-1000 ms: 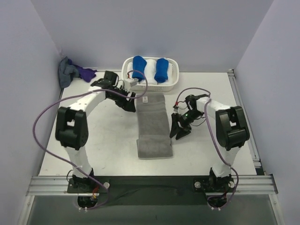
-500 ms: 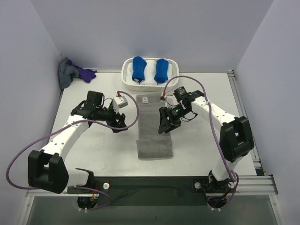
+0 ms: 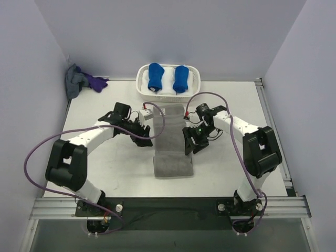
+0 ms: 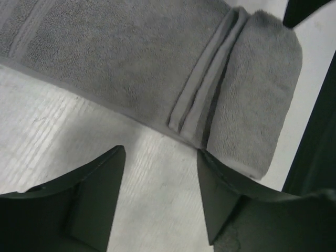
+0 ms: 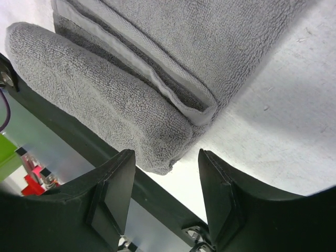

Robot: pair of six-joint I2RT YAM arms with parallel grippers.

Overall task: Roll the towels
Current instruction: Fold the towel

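While spread and empty, left end effector [image 4: 160,152] and right end effector [image 5: 166,153] beside opposite edges of grey towel [image 3: 169,140]

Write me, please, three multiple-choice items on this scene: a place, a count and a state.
1. Where does the grey towel lie?
A. In the white basket.
B. On the table, between the left pincer and right pincer.
C. Draped over an arm.

2. How many blue bundles sit in the white basket?
A. Two.
B. One.
C. Four.

3. What is the left pincer's state?
A. Shut on the towel.
B. Shut on nothing.
C. Open, holding nothing.

Key: 1 B, it lies on the table between them; 2 A, two show side by side; 3 C, its wrist view shows parted fingers.
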